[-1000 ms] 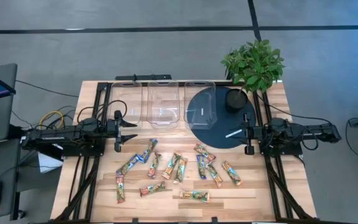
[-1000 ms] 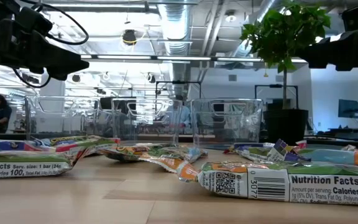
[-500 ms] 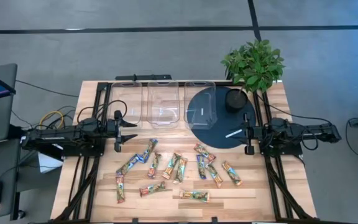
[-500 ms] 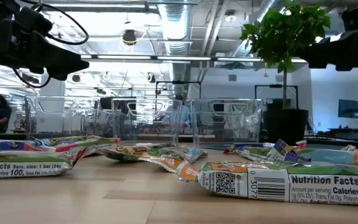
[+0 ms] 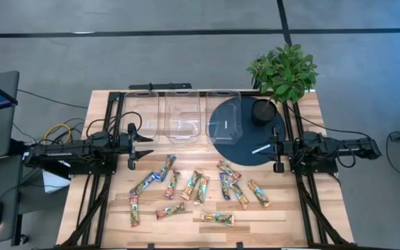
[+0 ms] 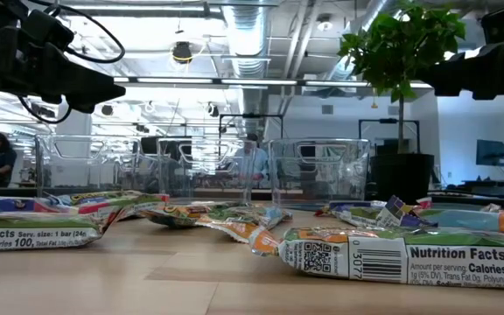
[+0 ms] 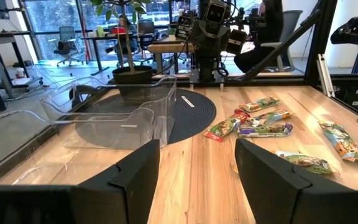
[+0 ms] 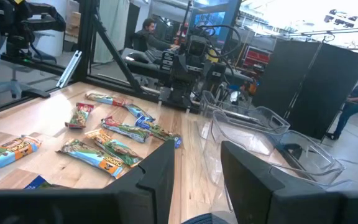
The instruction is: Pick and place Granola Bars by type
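A grey floor surrounds the light wooden plank tabletop (image 5: 207, 232), and beyond it the low view shows a bright open room with ceiling ducts and desks. Along the far edge of the tabletop stand three clear plastic rectangular bins (image 5: 184, 116) in a row, the rightmost one overlapping a dark round flat disc (image 5: 245, 142) that carries a small white stick-like mark. At the far right corner a leafy green plant in a black pot (image 5: 282, 73) stands on the disc's edge. The shiny multicoloured wrapped granola bars (image 5: 198, 187) lie scattered flat across the near half of the tabletop, between the two arms and closer to the near edge; some touch or overlap, others lie apart, and none sits in a bin. The left gripper (image 5: 144, 148) hovers at the left edge of the tabletop, just beside the leftmost bin, its dark fingers (image 7: 135, 177) spread apart and empty. The right gripper (image 5: 276, 149) hangs at the right edge over the disc's rim, its fingers (image 8: 163, 168) likewise parted with nothing between them. People sit at desks in the background of the right wrist view.
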